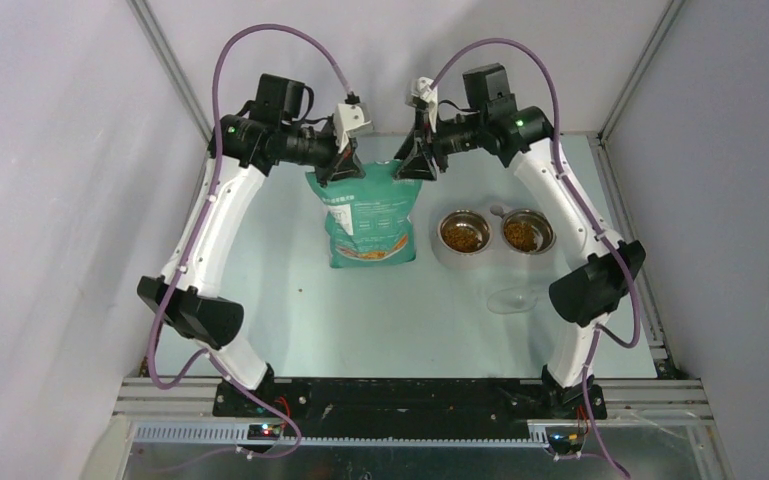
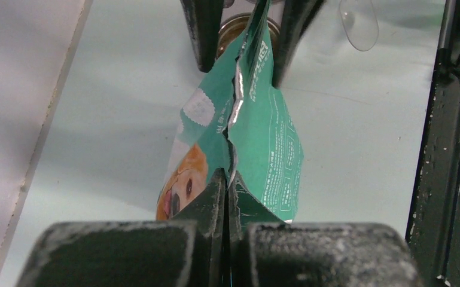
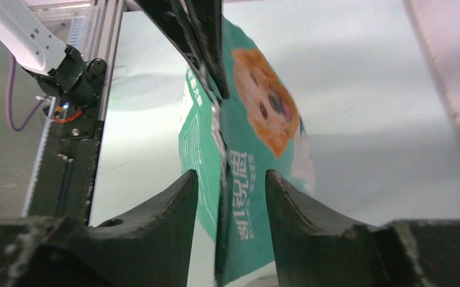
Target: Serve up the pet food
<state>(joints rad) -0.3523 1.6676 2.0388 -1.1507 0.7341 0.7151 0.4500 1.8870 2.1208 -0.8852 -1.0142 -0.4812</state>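
Pinching bag [image 1: 370,225] top edge, left tool [image 2: 225,179] is clamped on it; right tool [image 3: 231,179] straddles same edge w/ jaws apart. Bag stands upright on desk [image 1: 290,310]. Pet food [image 1: 465,235] sits in 2 steel bowls [image 1: 441,232] just right of bag; clear scoop [image 1: 513,299] also right of bag.

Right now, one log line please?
left gripper: shut on bag top | right gripper: open around bag top | pet food: in both bowls

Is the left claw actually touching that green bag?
Touching. In the left wrist view the left gripper is pinched shut on the top edge of the bag.
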